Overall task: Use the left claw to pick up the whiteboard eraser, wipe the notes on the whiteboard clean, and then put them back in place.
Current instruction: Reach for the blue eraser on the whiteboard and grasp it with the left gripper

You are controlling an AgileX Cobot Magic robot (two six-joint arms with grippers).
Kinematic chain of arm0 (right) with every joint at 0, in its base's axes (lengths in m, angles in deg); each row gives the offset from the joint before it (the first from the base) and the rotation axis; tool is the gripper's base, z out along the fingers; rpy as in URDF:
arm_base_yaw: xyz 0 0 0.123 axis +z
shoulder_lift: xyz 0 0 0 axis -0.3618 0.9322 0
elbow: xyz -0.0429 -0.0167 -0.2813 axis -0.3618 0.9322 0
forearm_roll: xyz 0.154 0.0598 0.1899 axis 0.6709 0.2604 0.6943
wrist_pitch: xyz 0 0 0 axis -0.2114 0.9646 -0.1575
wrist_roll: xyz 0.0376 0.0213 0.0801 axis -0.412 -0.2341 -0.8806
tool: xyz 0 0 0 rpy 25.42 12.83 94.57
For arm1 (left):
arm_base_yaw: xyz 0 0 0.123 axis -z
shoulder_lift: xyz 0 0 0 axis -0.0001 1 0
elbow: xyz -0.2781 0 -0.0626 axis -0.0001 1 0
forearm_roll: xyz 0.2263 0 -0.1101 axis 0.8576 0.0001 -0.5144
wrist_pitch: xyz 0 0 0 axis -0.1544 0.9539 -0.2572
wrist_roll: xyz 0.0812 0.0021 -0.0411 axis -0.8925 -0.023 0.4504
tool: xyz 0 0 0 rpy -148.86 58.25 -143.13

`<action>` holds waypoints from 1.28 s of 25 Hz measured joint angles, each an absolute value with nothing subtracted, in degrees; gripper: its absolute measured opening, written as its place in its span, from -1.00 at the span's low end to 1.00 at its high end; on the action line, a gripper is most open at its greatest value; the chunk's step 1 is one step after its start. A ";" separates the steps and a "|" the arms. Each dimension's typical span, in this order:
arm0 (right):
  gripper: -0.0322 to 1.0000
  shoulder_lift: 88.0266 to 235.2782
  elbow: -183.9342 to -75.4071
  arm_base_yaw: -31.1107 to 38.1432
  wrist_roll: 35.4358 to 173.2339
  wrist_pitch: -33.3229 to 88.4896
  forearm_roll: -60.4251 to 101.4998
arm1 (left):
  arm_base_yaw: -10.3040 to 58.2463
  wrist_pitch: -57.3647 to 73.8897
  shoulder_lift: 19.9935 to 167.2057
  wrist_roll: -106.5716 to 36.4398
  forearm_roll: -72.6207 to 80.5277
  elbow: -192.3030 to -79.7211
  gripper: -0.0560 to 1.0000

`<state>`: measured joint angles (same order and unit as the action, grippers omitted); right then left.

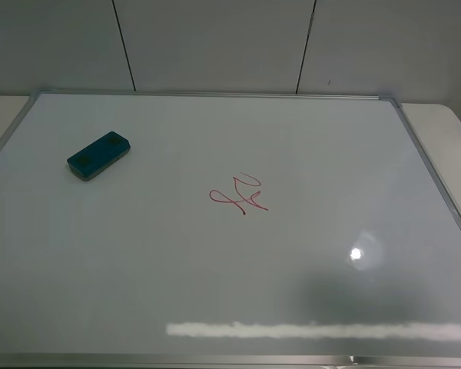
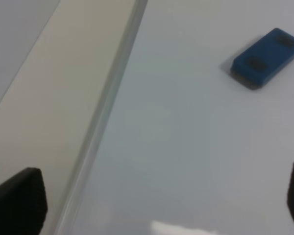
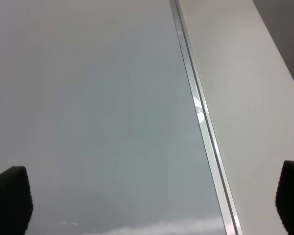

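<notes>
The teal-blue whiteboard eraser [image 1: 98, 154] lies flat on the whiteboard [image 1: 138, 254] near its far left corner. A red scribble, the notes [image 1: 239, 195], sits near the board's middle, well to the right of the eraser. Neither arm shows in the exterior high view. In the left wrist view the eraser [image 2: 267, 57] lies some way ahead of my left gripper [image 2: 161, 205], whose black fingertips [image 2: 19, 200] stand wide apart over the board's left edge with nothing between them. My right gripper [image 3: 152, 205] is open too, its fingertips [image 3: 10, 198] straddling the board's right frame.
The board's silver frame [image 1: 434, 165] runs round all sides. Pale table surface [image 2: 44, 98] lies beyond the left frame and also beyond the right frame [image 3: 245, 98]. A grey panelled wall [image 1: 215, 42] stands behind the board. Light glare shows near the front edge.
</notes>
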<state>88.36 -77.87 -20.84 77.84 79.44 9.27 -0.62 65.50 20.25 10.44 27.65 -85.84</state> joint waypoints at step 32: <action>0.98 88.36 -77.87 -20.84 77.84 79.44 9.27 | -0.62 65.50 20.25 10.44 27.77 -85.84 0.99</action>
